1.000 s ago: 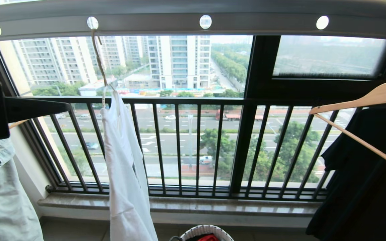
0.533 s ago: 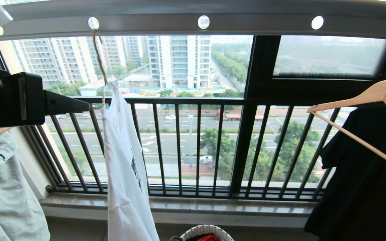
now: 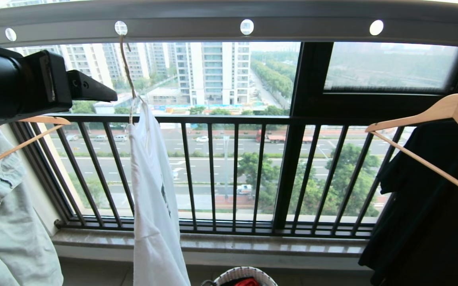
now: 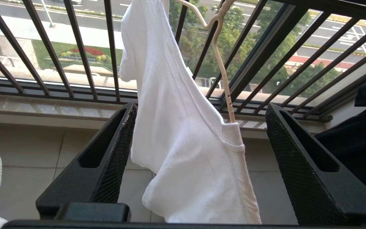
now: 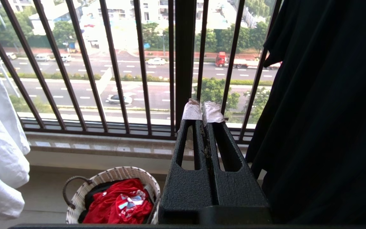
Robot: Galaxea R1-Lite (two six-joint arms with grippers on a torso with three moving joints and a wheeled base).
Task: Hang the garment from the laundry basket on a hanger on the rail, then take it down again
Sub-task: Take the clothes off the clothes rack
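The white garment (image 3: 153, 190) hangs on the cream wire hanger (image 3: 127, 67), whose hook sits in a hole of the grey rail (image 3: 229, 20). My left gripper (image 3: 109, 95) is raised just left of the hanger's neck. In the left wrist view the left gripper (image 4: 201, 106) stands wide open, with the garment's shoulder (image 4: 176, 143) and the hanger's stem (image 4: 222, 79) seen between its fingers and nothing gripped. Low down, my right gripper (image 5: 202, 111) is shut and empty, above and to the right of the laundry basket (image 5: 106, 178).
A pale green denim garment (image 3: 10, 230) hangs at far left on a wooden hanger. On the right a black garment (image 3: 431, 206) hangs on another wooden hanger (image 3: 447, 111). Behind the clothes is a black barred window railing (image 3: 233, 171). Red clothing (image 5: 119, 203) lies in the basket.
My left arm has risen and moved right, up to the hanger's neck. The hanger and garment have shifted slightly to the right.
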